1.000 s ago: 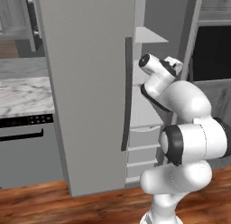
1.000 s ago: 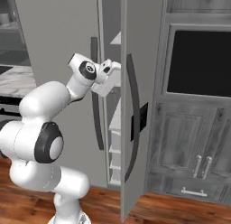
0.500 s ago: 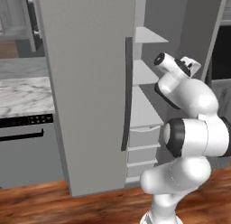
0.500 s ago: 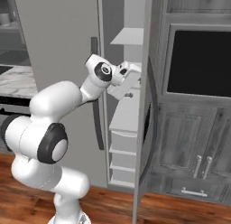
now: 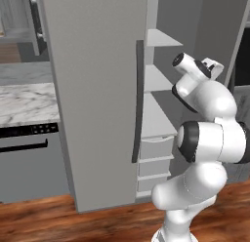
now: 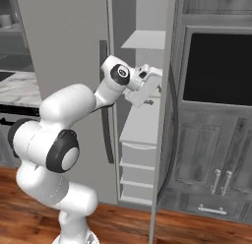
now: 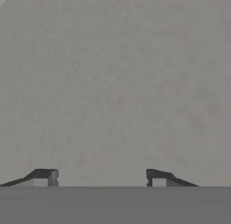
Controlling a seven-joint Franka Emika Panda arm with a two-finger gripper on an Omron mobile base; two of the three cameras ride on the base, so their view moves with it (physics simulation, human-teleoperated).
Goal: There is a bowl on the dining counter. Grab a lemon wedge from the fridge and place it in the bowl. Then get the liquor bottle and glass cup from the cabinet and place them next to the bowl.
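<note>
The fridge [image 5: 97, 90] is tall and light grey, and its left door with the long dark handle [image 5: 137, 99] is closed. Its right door [image 6: 165, 115] stands swung open, edge-on in the right base view. Inside are pale shelves [image 6: 142, 125] with nothing that I can make out on them. My gripper [image 6: 152, 83] is at mid-shelf height, right against the inner face of the open door. In the hand view my gripper [image 7: 101, 178] is open and faces a plain grey surface, with nothing between the fingertips [image 7: 43, 177]. The lemon wedge, bowl, liquor bottle and glass cup are out of view.
Drawers [image 5: 156, 158] fill the fridge's lower part. A marble counter [image 5: 24, 102] over a dark appliance lies to the left. Right of the fridge there is a black built-in oven [image 6: 216, 66] above grey wood doors with bar handles [image 6: 221, 181]. The floor is wood.
The arm has swung to the right and the fridge's right door has swung further open with it. The fingers are still wide open.
</note>
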